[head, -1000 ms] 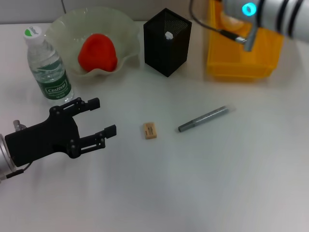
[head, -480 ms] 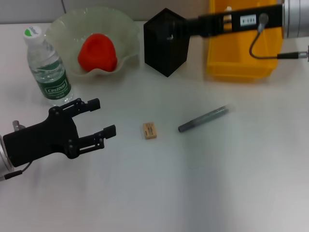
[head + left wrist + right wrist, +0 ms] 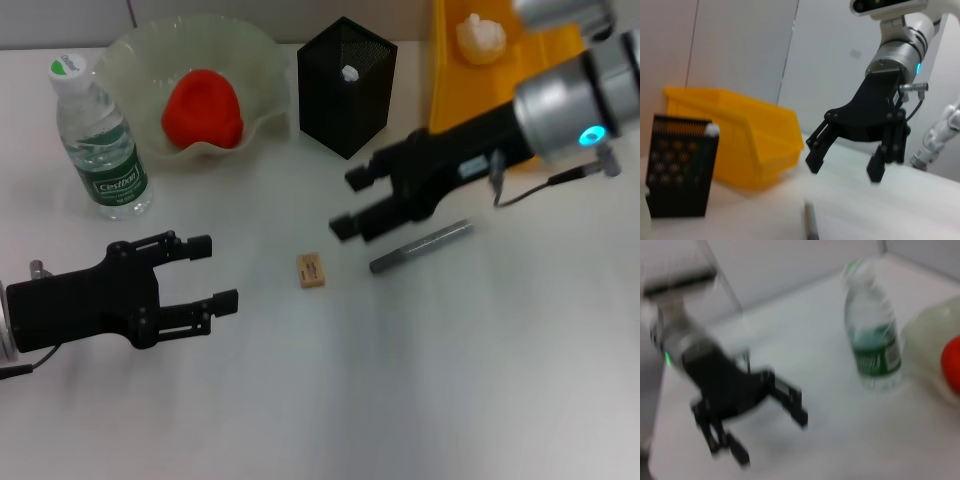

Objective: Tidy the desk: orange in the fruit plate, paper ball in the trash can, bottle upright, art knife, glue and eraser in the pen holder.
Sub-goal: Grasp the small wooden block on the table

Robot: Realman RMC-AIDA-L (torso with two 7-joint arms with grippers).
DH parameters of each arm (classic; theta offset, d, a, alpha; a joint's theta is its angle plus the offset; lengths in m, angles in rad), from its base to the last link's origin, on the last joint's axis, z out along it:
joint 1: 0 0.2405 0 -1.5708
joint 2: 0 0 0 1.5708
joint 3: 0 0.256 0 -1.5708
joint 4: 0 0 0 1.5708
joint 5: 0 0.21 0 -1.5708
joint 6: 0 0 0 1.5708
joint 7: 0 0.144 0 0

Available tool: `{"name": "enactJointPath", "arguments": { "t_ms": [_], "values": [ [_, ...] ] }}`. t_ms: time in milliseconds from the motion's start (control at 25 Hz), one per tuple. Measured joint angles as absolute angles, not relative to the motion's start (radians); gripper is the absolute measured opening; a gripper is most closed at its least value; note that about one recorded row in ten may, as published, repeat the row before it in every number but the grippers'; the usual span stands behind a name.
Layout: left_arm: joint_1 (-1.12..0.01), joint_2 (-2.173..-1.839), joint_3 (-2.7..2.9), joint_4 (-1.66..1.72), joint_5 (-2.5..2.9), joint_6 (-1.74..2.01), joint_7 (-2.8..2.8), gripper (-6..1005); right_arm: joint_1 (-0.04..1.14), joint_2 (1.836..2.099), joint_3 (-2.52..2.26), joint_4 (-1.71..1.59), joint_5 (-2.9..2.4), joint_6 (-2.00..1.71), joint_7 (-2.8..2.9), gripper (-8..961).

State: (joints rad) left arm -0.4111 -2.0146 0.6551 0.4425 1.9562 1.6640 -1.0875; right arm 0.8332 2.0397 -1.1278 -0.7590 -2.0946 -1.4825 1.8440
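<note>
Head view: the right gripper (image 3: pixel 350 202) reaches in low from the right, fingers spread and holding nothing, above the table (image 3: pixel 450 380) between the pen holder (image 3: pixel 345 85) and the art knife (image 3: pixel 421 246), which lies flat just beside its forearm; the eraser (image 3: pixel 311 270) lies apart on bare table, near the lower fingertip; the left gripper (image 3: pixel 213 272) hovers at the near left, spread and empty, with open table all round it; the orange (image 3: pixel 202 108) sits in the fruit plate (image 3: pixel 135 50); the bottle (image 3: pixel 100 140) stands upright beside the plate; a paper ball (image 3: pixel 480 38) lies in the yellow trash can (image 3: pixel 450 90); a white tip shows in the pen holder.

Left wrist view: the right gripper (image 3: pixel 845 167) appears from the front, its jaws wide apart above the art knife (image 3: pixel 811 225); pen holder (image 3: pixel 677 172) and trash can (image 3: pixel 750 145) stand side by side; the eraser is out of frame.

Right wrist view: blurred; the left gripper (image 3: pixel 771 427) shows spread over bare table (image 3: pixel 840 440), well apart from the bottle (image 3: pixel 872 347); fruit plate (image 3: pixel 930 350) and orange (image 3: pixel 952 362) sit at the edge.
</note>
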Motion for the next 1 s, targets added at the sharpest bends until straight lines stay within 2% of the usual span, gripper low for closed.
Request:
{"name": "enactJointPath", "arguments": {
  "t_ms": [40, 120, 200, 1000],
  "values": [
    [-0.411, -2.015, 0.655, 0.442, 1.956, 1.664, -1.087, 800, 0.833, 2.04, -1.128, -0.759, -2.095, -1.482, 1.844, 719],
    [-0.414, -2.011, 0.655, 0.442, 1.983, 1.644, -1.101, 800, 0.839, 2.064, -1.133, -0.761, -2.154, -1.458, 1.806, 798],
    [-0.414, -2.011, 0.654, 0.442, 1.999, 1.616, -1.102, 800, 0.847, 2.077, -1.161, -0.747, -2.189, -1.416, 1.772, 800],
    [-0.412, -2.026, 0.647, 0.442, 2.001, 1.583, -1.093, 800, 0.887, 2.088, -1.314, -0.579, -2.063, -1.217, 1.421, 765]
  ]
}}
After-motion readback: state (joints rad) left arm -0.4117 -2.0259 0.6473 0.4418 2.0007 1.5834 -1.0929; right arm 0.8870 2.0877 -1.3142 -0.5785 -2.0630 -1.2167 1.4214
